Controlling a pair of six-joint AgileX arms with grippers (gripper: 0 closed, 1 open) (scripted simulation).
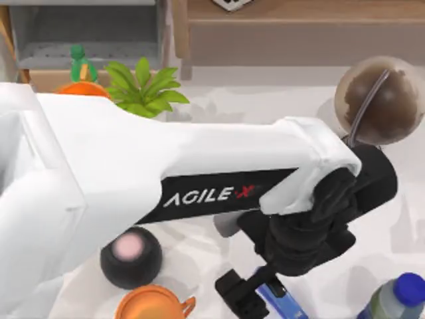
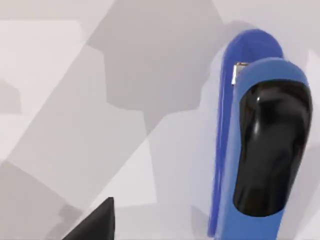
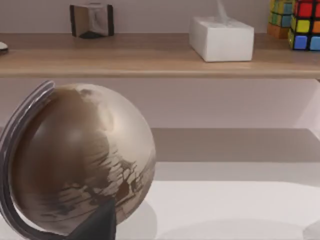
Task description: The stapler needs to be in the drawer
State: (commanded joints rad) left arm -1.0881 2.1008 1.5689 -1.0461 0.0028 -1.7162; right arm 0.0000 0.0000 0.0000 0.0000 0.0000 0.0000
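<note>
**Stapler not yet lifted, drawer waiting open**

In the top view the left arm reaches across the middle of the frame, and the left gripper [image 1: 249, 292] is low at the bottom centre, right over the stapler [image 1: 279, 296]. Only a small blue part of the stapler shows there, under the black fingers. In the left wrist view the stapler [image 2: 260, 150] lies on the white table [image 2: 75, 100], at the right side of the frame, with its black oval inset facing the camera. One dark fingertip [image 2: 97, 225] shows at the bottom left, clearly apart from the stapler, so the jaws look spread wide and they hold nothing.

The drawer [image 1: 86, 33] is at the upper left of the top view, behind a green plant [image 1: 143, 86], and its grey floor has no stapler on it.

I judge the task is at the beginning: grasp, carry and release are all left. The right arm is parked facing a globe [image 3: 75, 160]; I cannot tell its fingers.
</note>
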